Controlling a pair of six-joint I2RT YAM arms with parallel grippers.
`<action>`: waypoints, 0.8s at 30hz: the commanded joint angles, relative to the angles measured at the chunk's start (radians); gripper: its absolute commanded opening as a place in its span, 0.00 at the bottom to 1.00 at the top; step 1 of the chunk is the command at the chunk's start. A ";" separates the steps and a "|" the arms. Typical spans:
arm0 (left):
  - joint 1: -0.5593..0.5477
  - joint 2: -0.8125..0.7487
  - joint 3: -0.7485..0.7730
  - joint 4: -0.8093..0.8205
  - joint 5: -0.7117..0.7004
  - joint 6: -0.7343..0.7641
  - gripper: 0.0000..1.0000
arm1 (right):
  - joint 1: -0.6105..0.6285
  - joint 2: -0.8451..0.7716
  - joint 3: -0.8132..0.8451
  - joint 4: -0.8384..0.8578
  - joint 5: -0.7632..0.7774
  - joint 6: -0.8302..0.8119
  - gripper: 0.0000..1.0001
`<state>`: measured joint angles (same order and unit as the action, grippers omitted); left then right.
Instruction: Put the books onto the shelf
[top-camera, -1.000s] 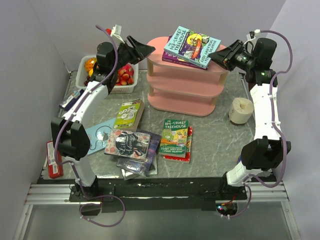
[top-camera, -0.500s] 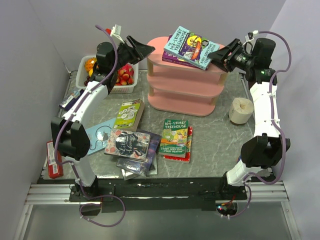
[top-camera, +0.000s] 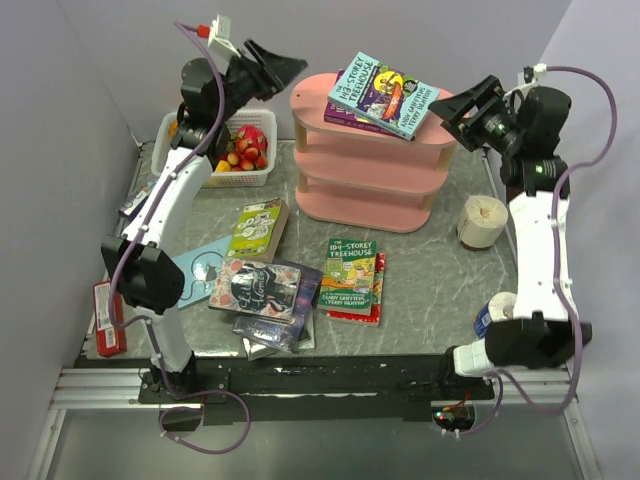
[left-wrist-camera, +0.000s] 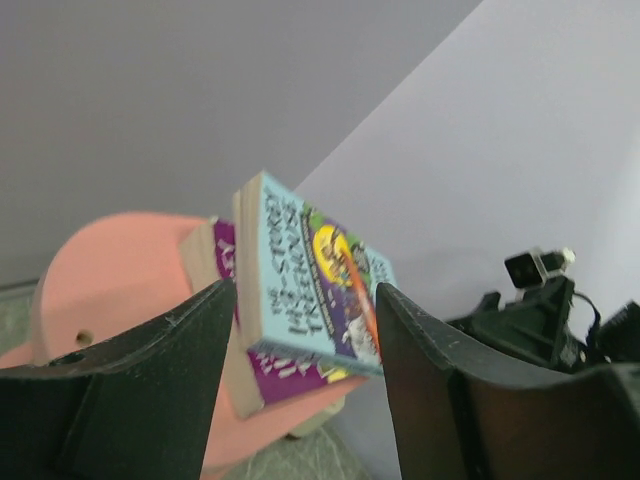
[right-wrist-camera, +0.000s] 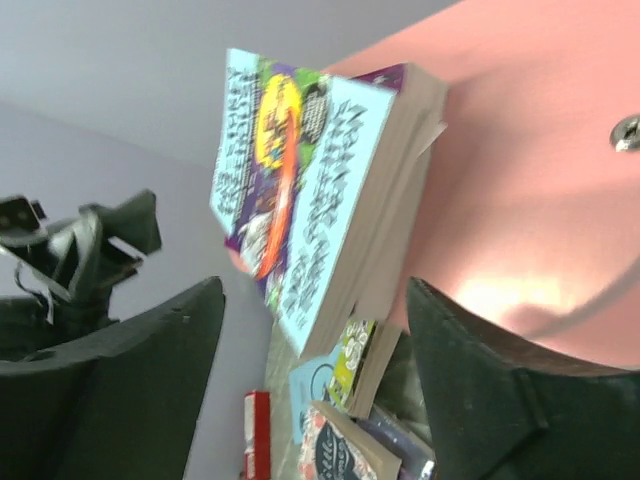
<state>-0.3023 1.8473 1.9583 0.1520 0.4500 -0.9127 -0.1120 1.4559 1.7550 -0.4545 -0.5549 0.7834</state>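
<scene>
Seemingly between placements, the left fingers (top-camera: 272, 66) hang wide apart and empty beside the pink shelf (top-camera: 318, 100). Its top tier carries a light-blue Treehouse book (top-camera: 385, 92) lying askew on a purple book (top-camera: 337, 113), and the right fingers (top-camera: 462, 106) gape empty just beside them. Next, I judge, the right fingers must close again at the Treehouse book on the top tier.
</scene>
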 joint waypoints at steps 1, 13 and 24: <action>0.003 0.073 0.155 -0.026 -0.011 -0.031 0.60 | 0.053 -0.112 -0.081 0.125 0.087 -0.010 0.64; 0.000 0.210 0.223 0.014 0.047 -0.095 0.24 | 0.219 -0.144 -0.111 0.093 0.274 -0.141 0.53; -0.027 0.239 0.241 0.023 0.050 -0.087 0.32 | 0.222 -0.146 -0.137 0.080 0.337 -0.162 0.66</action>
<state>-0.3141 2.0991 2.1384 0.1356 0.4755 -0.9905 0.1055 1.3376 1.6150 -0.3943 -0.2619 0.6453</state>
